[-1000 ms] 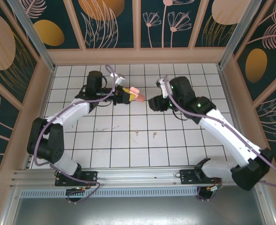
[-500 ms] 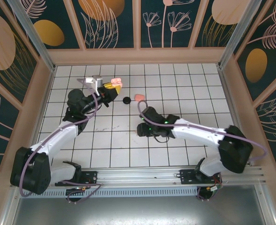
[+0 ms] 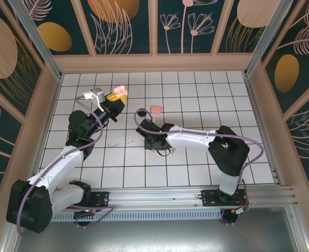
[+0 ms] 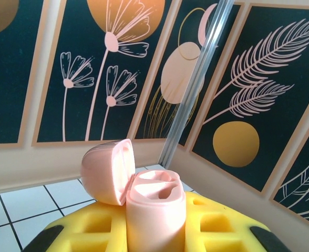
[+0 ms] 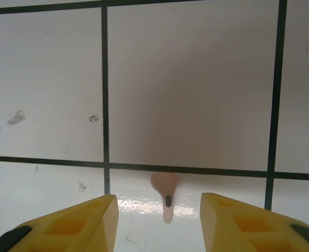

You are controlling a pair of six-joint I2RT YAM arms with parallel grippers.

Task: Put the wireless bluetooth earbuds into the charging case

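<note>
A pale peach charging case [image 4: 155, 210] stands upright between the yellow pads of my left gripper [image 4: 154, 233], which is shut on it. Its lid [image 4: 106, 172] is hinged open to the left and both sockets look empty. From above, that gripper [image 3: 117, 97] is raised over the back-left tiles with the case [image 3: 120, 91] at its tip. My right gripper [image 5: 158, 203] hangs low over the floor, open. A pale peach earbud [image 5: 164, 185] lies flat between its fingers [image 5: 91, 223], touching neither, stem toward the camera. From above, the right gripper [image 3: 154, 145] sits mid-floor.
A small pink object [image 3: 156, 109] lies on the tiles behind the right gripper. The right arm [image 3: 196, 139] stretches low across the middle of the floor. Patterned walls [image 3: 154, 31] and a metal post [image 4: 196, 89] enclose the white tiled floor [image 3: 196, 94].
The right arm has swung down and to the left, low over the earbud, and its jaws have narrowed a little. The left arm has drawn back to the left with the case.
</note>
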